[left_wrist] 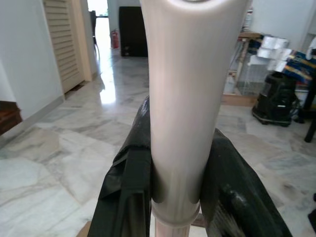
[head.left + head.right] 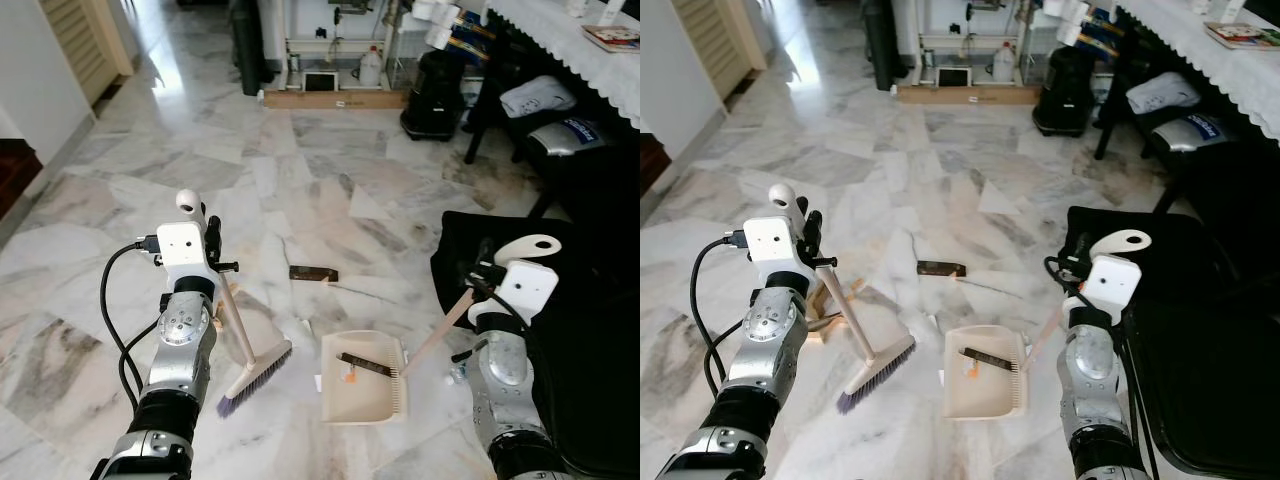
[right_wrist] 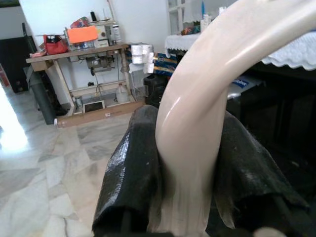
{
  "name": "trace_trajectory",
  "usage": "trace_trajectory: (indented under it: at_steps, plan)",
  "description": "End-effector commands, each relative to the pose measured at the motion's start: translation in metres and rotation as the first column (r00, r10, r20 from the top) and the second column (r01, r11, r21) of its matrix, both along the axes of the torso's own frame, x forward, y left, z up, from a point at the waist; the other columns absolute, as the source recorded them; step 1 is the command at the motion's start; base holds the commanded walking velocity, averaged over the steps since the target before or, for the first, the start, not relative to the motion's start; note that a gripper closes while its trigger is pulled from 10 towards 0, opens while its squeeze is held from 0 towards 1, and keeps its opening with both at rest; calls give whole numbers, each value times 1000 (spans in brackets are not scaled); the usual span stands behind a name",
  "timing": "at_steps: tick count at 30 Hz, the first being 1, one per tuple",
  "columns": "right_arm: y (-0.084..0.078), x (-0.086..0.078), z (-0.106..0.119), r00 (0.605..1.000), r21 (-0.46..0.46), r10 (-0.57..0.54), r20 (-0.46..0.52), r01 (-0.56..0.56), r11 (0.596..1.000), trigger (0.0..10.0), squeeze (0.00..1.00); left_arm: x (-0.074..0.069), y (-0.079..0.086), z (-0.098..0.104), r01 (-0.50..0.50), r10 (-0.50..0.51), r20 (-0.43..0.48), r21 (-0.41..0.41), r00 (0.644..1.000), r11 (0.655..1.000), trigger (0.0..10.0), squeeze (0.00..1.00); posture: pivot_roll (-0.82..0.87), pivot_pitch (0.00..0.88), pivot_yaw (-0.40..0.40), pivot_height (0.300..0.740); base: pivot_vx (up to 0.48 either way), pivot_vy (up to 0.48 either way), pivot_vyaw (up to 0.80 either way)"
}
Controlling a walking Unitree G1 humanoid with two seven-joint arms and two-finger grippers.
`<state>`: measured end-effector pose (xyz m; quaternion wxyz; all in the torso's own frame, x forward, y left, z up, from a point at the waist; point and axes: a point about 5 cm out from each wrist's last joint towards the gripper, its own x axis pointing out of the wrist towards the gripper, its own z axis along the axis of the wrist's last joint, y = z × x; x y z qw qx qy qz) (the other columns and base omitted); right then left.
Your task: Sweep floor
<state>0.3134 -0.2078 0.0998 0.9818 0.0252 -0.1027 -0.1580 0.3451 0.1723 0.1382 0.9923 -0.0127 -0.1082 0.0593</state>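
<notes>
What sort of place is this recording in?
Probably a lived-in home: polished marble floor, a sewing machine table against the wall, and a lace-edged tablecloth over a table.

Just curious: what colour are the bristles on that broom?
Purple, on the broom bristles; clearest in the right eye view.

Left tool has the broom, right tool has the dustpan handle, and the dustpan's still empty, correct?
Not empty. In the left eye view the dustpan already holds a dark strip and a small orange bit. The left tool does grip the broom, the right tool the dustpan handle.
</notes>
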Motion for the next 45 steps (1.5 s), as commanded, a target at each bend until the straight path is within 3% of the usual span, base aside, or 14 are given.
trace_trajectory:
  at_steps: [1,6,12,17,33,45]
  plan:
    - [1,6,16,998,10,-3,64,3,1000,10000,0,6,-3,14,-2,1,62,3,998,1000,10000,0,-82,0,18,740,0,0,0]
    - [2,4,17,997,13,-1,73,1,1000,10000,0,9,-6,18,2,-3,80,18,997,1000,10000,0,-95,0,20,740,0,0,0]
    - [-1,-4,16,997,16,-9,81,7,1000,10000,0,2,-22,11,102,-111,79,109,991,989,10000,0,-86,0,19,740,0,0,0]
    - [4,-6,16,997,21,-2,83,1,1000,10000,0,0,-25,7,110,-120,76,126,990,986,10000,0,-91,0,19,740,0,0,0]
    - [6,-6,18,998,-21,-1,64,3,1000,10000,0,1,-27,12,105,-117,91,129,989,986,10000,0,-77,0,17,740,0,213,38]
    - [11,-3,20,998,8,-1,68,1,1000,10000,0,4,-29,16,111,-124,97,132,988,985,10000,0,-67,2,28,740,0,244,232]
